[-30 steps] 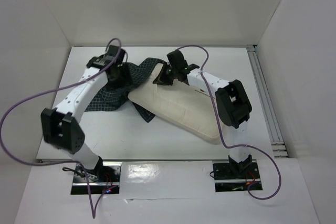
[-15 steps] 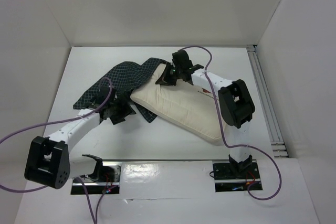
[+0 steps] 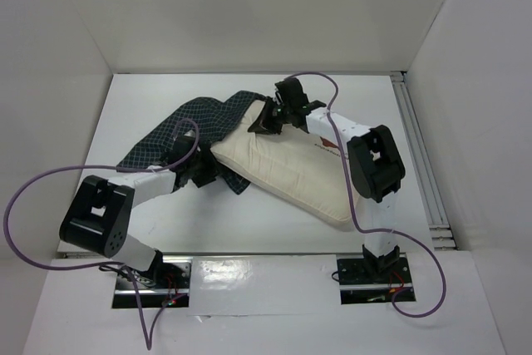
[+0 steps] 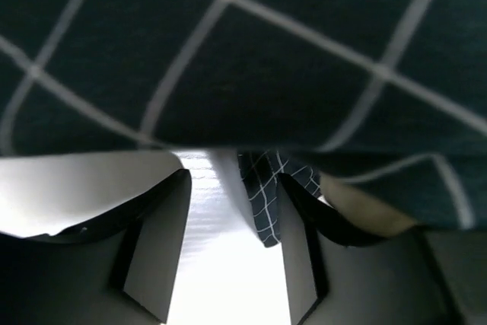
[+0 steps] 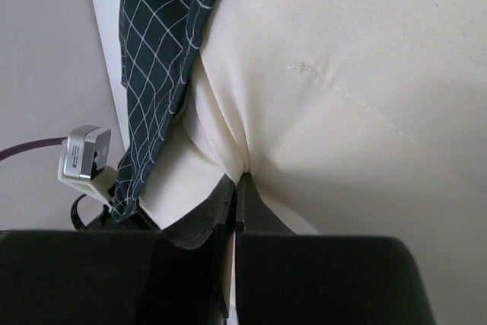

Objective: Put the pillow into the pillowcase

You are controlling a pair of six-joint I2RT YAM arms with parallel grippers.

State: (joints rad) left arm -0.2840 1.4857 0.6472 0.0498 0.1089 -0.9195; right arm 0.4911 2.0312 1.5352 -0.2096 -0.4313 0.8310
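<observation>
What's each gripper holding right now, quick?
Left gripper: open, at the pillowcase, gripping nothing.
Right gripper: closed, pinching a fold of the pillow.

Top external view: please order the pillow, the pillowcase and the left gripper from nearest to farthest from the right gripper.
1. pillow: pinched at its far corner by the right gripper.
2. pillowcase: just to its left.
3. left gripper: lower left, at the pillowcase's near edge.
</observation>
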